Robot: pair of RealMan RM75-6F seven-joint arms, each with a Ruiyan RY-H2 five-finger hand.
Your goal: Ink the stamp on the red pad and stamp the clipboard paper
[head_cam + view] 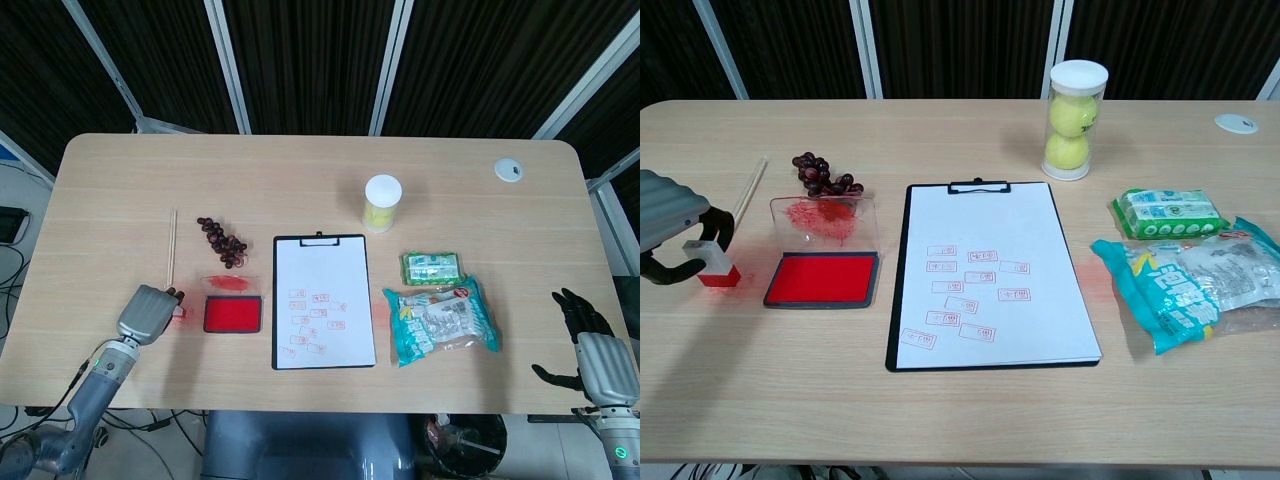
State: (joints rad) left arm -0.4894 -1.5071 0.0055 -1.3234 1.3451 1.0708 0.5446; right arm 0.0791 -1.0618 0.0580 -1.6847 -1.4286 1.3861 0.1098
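- Head view: the left hand (pixel 148 313) is lying at the near left of the tabletop (pixel 300 180), its fingers curling around the stamp (pixel 178 312), which is showing only as a red speck just left of the red pad (pixel 232 314).
- The right hand (pixel 590 350) is hanging off the near right corner of the tabletop, fingers spread apart and holding nothing.
- One clipboard (pixel 323 301) is lying just right of the red pad, its paper carrying a cluster of red stamp marks on the lower half.
- One clear tube (pixel 381 203) is standing upright beyond the clipboard; a green packet (pixel 433 266) and a teal snack bag (pixel 441 320) are lying to the right, the two touching.
- One bunch of dark grapes (pixel 222 240), one thin wooden stick (pixel 172 249) and one white disc (pixel 509 169) are also sitting on the tabletop.
- Chest view: the left hand (pixel 675 225) is gripping the stamp (pixel 712 262), whose red base is resting on the tabletop (pixel 970 420) well left of the clipboard (pixel 990 277) and near the red pad (pixel 822 278).
- The pad's clear lid (pixel 825 218) is standing open behind it, smeared red.
- The clear tube (pixel 1075 118) is holding two yellow-green tennis balls, stacked, under a white cap.
- The paper is showing about ten red marks.
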